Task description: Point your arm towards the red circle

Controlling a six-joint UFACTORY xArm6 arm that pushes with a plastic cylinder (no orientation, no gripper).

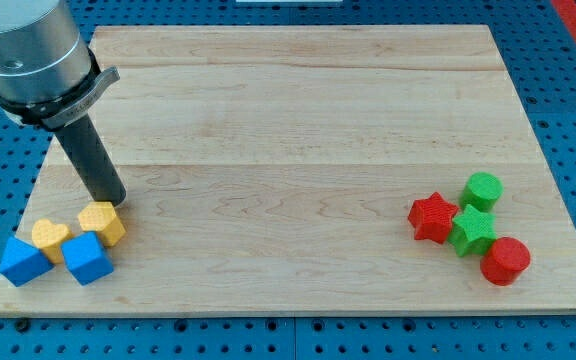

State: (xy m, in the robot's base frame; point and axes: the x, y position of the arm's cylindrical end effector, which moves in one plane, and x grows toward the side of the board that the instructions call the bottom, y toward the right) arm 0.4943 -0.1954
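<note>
The red circle (505,261) is a short red cylinder at the view's bottom right, touching a green star (473,230). A red star (433,217) lies to the left of the green star and a green circle (483,190) above it. My tip (114,202) is at the view's left, just above a yellow hexagon (102,222). It is far from the red circle, across the whole board.
A yellow heart (51,238) and two blue blocks (87,258) (24,260) cluster at the view's bottom left, below my tip. The wooden board (288,110) rests on a blue pegboard surface. The arm's grey body fills the top left corner.
</note>
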